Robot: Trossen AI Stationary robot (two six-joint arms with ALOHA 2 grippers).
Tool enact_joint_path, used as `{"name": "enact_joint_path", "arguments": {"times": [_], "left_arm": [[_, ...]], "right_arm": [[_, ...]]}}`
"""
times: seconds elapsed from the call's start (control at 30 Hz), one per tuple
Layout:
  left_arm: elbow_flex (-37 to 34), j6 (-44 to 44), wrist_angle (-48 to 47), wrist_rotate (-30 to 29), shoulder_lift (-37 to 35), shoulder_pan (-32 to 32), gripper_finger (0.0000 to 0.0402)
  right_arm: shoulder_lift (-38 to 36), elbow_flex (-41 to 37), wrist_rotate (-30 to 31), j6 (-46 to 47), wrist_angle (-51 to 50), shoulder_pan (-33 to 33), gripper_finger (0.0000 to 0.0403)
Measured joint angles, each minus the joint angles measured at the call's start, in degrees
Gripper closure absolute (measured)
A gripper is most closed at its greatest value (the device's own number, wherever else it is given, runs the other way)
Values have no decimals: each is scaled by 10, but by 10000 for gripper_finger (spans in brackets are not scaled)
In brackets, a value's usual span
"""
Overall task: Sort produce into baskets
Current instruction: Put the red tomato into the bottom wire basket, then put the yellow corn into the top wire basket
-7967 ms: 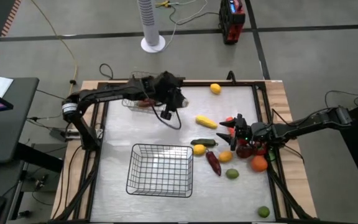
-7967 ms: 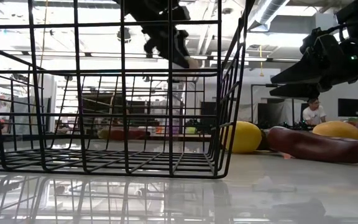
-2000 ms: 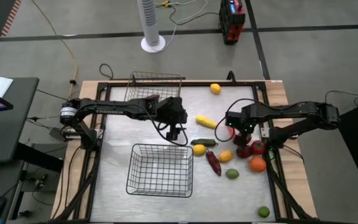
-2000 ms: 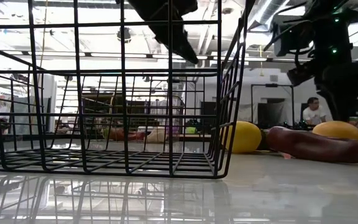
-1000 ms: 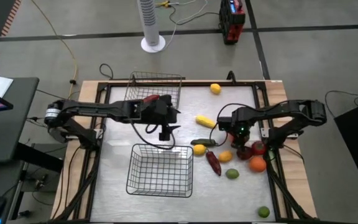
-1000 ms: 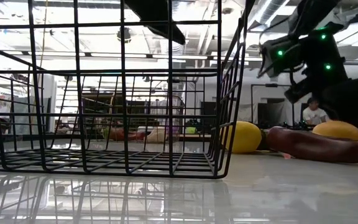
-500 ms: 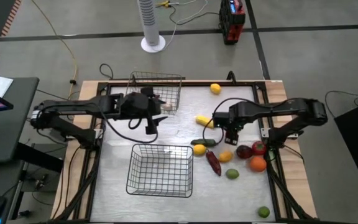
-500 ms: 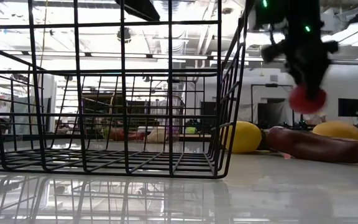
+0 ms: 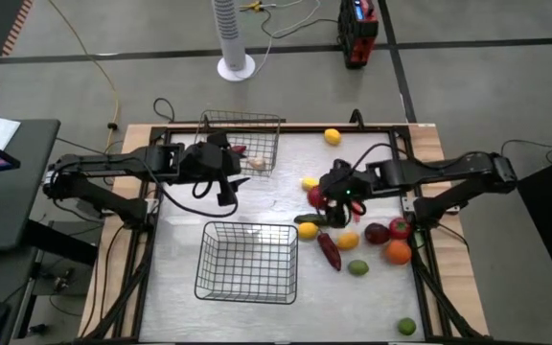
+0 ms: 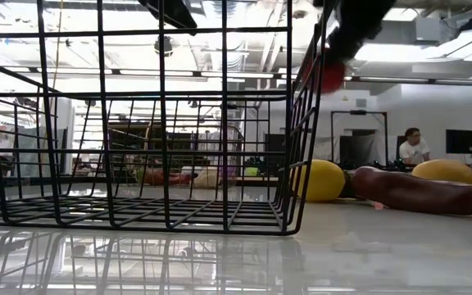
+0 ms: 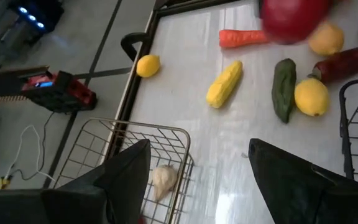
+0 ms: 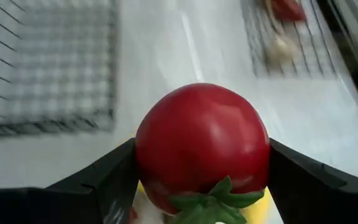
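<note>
My right gripper (image 9: 322, 203) is shut on a round red tomato (image 9: 314, 197) above the table's middle right, over the corn (image 9: 309, 182) and the green cucumber (image 9: 312, 219). The tomato also shows in the low view (image 10: 330, 75), raised beside the near wire basket (image 9: 248, 261). My left gripper (image 9: 226, 192) hangs open and empty next to the far wire basket (image 9: 241, 142), which holds a pale bulb (image 11: 165, 178) and a red piece (image 9: 238, 149). Other produce lies on the table at the right. My right gripper pinches the tomato's two opposite sides (image 12: 148, 155) between its two fingers (image 12: 297, 180). The fingers come from the table's right, slanting down. The tomato is lifted clear of the table, its green calyx (image 12: 210, 199) on the side toward the wrist.
On the table: a lemon (image 9: 332, 136) at the far edge, a carrot (image 11: 244, 38), a yellow fruit (image 9: 307, 230), a dark red pepper (image 9: 329, 250), a lime (image 9: 357, 267), an orange (image 9: 399, 252), red pieces (image 9: 387, 230), and a lime (image 9: 406, 326) near the front edge.
My right gripper has gone from the produce pile toward the table's left and upward, carrying the red tomato, now lifted clear. My left gripper has drawn back toward the table's left, having opened and let the pale bulb go into the far basket.
</note>
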Motion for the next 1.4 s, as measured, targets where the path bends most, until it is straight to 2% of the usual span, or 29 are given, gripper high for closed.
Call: {"name": "enact_joint_path", "arguments": {"times": [0.23, 0.4, 0.53, 0.63, 0.9, 1.07, 1.23, 1.4], "left_arm": [[0, -6, 0, -41, 0, 0, 141], [0, -10, 1, -44, 0, 0, 141], [0, -17, 1, -44, 0, 0, 141], [0, -21, 1, -44, 0, 0, 141], [0, -23, 2, -44, 0, 0, 141], [0, -27, 1, -44, 0, 0, 141], [0, -29, 1, -42, 0, 0, 141], [-3, -37, 3, -39, 0, 0, 141]], "right_arm": [[49, 0, -68, -43, 155, 52, 68], [110, 0, -75, -65, 230, 75, 62], [156, 11, -85, -63, 234, 82, 57], [173, 18, -130, -50, 232, 80, 45], [162, 27, -143, -45, 224, 80, 5], [133, 27, -98, -47, 185, 77, 9], [97, 21, 26, -73, 97, 64, 9], [51, -69, 51, -65, 136, 5, 9]]}}
